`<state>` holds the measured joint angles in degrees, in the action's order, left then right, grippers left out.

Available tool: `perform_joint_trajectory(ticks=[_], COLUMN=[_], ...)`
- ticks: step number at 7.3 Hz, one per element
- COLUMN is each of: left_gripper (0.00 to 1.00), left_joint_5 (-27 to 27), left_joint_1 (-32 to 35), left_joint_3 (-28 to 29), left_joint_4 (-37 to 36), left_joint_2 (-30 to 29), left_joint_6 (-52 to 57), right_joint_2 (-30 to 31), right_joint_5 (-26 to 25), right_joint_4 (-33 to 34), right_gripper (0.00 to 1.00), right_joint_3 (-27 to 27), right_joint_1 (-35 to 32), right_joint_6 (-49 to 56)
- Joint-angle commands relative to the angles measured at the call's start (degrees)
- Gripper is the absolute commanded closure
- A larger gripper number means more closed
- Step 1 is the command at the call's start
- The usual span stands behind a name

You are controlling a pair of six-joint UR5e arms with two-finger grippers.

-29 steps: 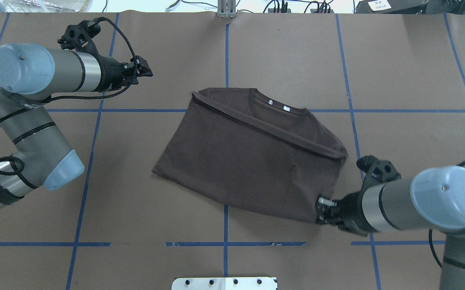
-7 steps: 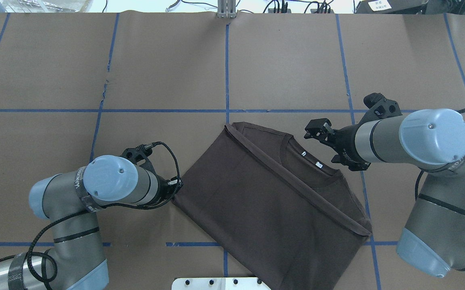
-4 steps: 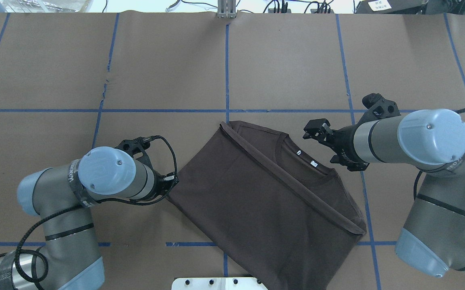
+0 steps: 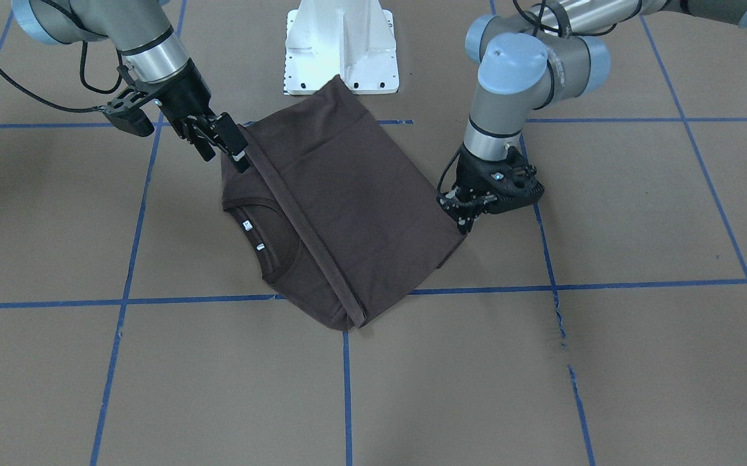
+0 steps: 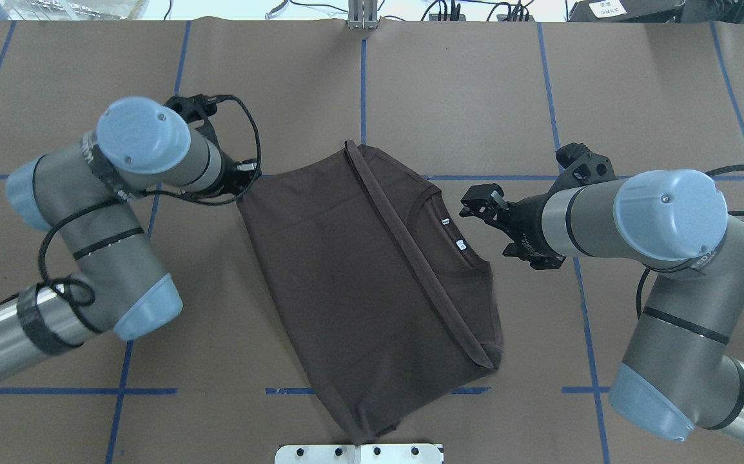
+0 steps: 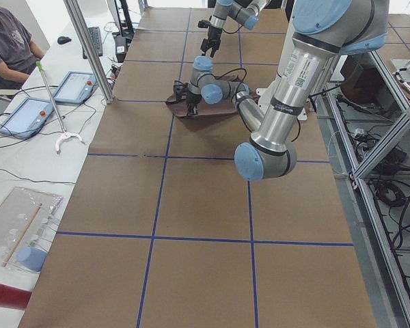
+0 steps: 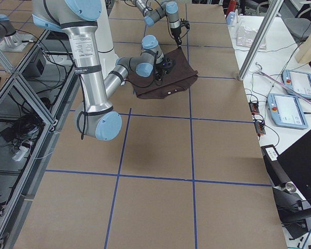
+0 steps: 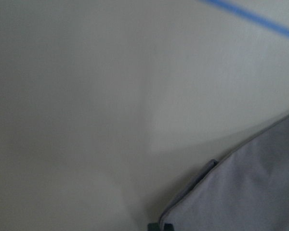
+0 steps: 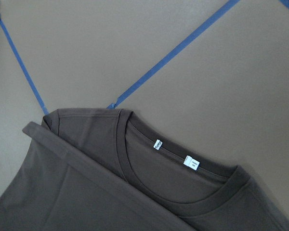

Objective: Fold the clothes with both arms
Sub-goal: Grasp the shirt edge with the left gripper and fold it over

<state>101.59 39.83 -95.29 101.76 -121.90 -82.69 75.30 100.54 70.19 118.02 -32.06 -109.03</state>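
The dark brown T-shirt (image 5: 346, 277) lies folded on the brown paper table, with its collar and white tags (image 5: 461, 243) showing on the right side. It also shows in the front view (image 4: 347, 188) and the right wrist view (image 9: 135, 192). My left gripper (image 5: 251, 175) is low at the shirt's far-left corner and shut on it; it also shows in the front view (image 4: 463, 220). My right gripper (image 5: 491, 216) is open and empty, hovering just beside the collar side of the shirt; it also shows in the front view (image 4: 224, 155).
The white base pedestal (image 5: 359, 453) stands at the near edge, and the shirt's near corner reaches it. Blue tape lines (image 5: 362, 84) cross the paper. An operator (image 6: 10, 41) and tablets (image 6: 27, 113) are at the far side of the table.
My left gripper has pulled the shirt's corner away from the robot base, swinging the shirt clockwise in the overhead view. My right gripper has shifted slightly left and stays open.
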Motion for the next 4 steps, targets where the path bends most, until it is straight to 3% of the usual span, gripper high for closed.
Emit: perform_joint_trajectory(ticks=[1,2,3,4], left_gripper=[1.0,1.0,0.67,0.5], left_joint_5=[0.0,-0.1,0.2,0.6], left_joint_1=[5.8,7.2,7.4,7.5], left_joint_3=[20.7,31.6,32.6,29.4], left_joint_4=[13.9,21.5,24.1,23.7], left_joint_2=[-11.5,-17.6,-17.8,-16.5], left_joint_6=[-0.9,-1.4,-1.4,-1.4], right_joint_2=[-0.7,-0.8,-0.8,-1.5], right_joint_5=[-0.1,-0.2,-0.3,-0.4], right_joint_4=[-0.1,-1.0,-3.1,-3.5], right_gripper=[0.0,0.0,0.0,0.0], right_joint_3=[-0.2,-0.1,-0.8,-2.2], right_joint_1=[0.2,0.1,0.2,0.2], right_joint_6=[0.1,0.2,0.1,0.2])
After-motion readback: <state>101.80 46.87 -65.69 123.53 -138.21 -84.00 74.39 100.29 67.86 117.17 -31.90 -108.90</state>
